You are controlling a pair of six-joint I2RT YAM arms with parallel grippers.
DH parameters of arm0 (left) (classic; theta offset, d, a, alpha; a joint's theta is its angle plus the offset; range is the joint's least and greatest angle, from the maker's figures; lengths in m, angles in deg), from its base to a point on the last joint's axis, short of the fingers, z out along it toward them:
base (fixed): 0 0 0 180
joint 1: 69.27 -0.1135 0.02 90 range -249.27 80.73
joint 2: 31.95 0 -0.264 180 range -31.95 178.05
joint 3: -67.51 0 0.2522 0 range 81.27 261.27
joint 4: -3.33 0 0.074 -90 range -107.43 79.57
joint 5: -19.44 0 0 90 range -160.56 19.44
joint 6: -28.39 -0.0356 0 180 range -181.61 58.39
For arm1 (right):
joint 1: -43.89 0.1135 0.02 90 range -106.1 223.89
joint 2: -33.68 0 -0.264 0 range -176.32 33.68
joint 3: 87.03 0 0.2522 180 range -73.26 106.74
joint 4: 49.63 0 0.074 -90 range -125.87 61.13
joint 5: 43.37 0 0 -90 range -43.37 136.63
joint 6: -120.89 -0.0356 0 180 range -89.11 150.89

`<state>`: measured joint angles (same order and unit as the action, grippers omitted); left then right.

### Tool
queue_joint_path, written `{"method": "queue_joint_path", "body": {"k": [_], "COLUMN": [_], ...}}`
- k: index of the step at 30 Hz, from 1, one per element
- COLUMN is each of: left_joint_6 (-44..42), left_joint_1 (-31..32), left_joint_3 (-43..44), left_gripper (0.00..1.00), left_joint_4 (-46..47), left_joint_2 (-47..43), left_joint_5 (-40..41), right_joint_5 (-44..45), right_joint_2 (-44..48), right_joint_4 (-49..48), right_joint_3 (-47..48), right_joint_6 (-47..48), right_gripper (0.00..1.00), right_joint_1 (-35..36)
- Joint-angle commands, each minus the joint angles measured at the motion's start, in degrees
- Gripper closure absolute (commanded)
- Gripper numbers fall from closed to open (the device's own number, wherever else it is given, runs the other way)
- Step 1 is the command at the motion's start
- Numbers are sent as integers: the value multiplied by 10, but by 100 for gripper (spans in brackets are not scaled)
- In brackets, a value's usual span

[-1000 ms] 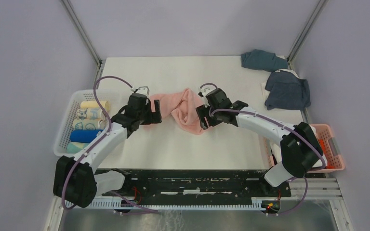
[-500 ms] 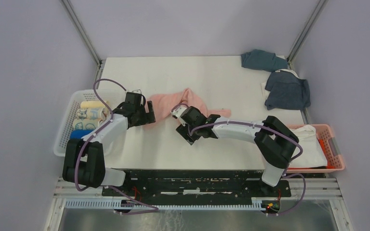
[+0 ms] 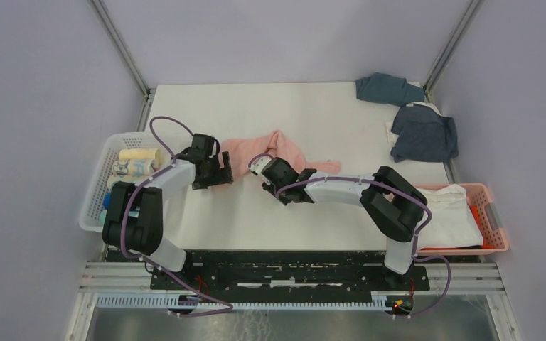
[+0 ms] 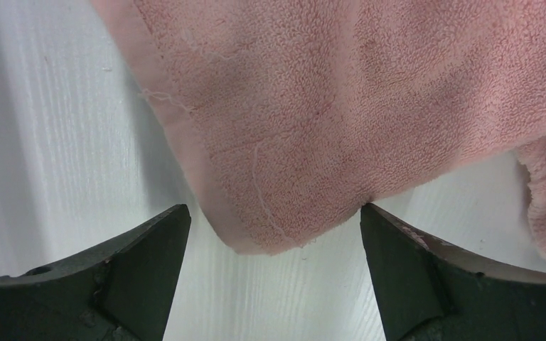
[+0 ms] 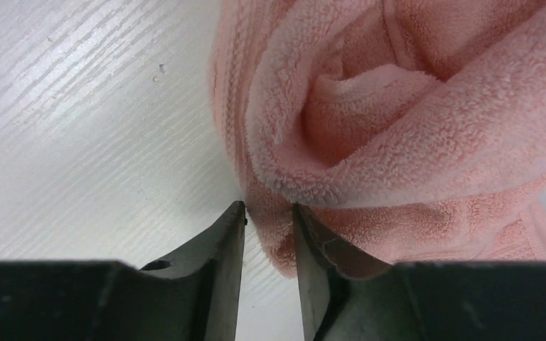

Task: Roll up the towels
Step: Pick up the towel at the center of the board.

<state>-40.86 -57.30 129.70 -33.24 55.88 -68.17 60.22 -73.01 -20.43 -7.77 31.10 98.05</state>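
Surface (image 3: 313, 114): 1, white, wood-grained. Baskets: 2, plastic lattice; white basket (image 3: 96, 188) at the left edge, pink basket (image 3: 494, 227) at the right edge. The white basket holds rolled towels: 2 seen plainly, a cream roll (image 3: 138, 154) and a patterned white roll (image 3: 131, 168); the left arm (image 3: 160, 186) crosses in front of the others, so they cannot be counted. The pink basket holds 1 white towel (image 3: 451, 209), unrolled. Loose dark towels: 2, crumpled in the far right corner, a slate blue towel (image 3: 387, 89) and a navy towel (image 3: 424, 133), near each other and well apart from both arms. Pink towel (image 3: 245, 150): 1, mid-surface, bunched and unrolled, lying between the 2 sets of jaws. Arms: 2. The left arm is folded tight, elbow by the white basket, forearm reaching right. Left jaws spread wide and low over the surface, straddling a flat corner of the pink towel, gripping nothing. The right arm (image 3: 341, 188) is stretched low and leftward across the surface. Right jaws drawn narrow, pinched on the near fold of the pink towel's bunched end.
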Motion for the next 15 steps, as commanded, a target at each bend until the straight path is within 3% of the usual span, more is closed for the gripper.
{"method": "queue_joint_path", "body": {"k": [1,4,6,8,11,13,15], "left_joint_6": [-1,-2,-4,-4,-11,-19,-28], "left_joint_1": [-1,-1,-1,-1,-1,-1,-2], "left_joint_3": [25,30,35,42,64,93,129], "left_gripper": [6,15,28,58,83,93,97], "left_joint_4": [10,16,19,18,-2,-34,-76], "left_joint_2": [21,37,47,51,33,6,-27], "left_joint_5": [-31,-46,-56,-62,-61,-51,-36], "right_joint_5": [17,19,20,21,10,-1,-19], "right_joint_2": [10,29,46,70,120,169,231], "right_joint_4": [-18,-18,-16,-11,3,29,62], "right_joint_3": [18,13,8,3,-12,-23,-24], "right_joint_6": [10,14,13,14,22,26,29], "right_gripper": [68,84,92,99,99,100,100], "right_joint_1": [-1,-4,-9,-17,-42,-65,-98]}}
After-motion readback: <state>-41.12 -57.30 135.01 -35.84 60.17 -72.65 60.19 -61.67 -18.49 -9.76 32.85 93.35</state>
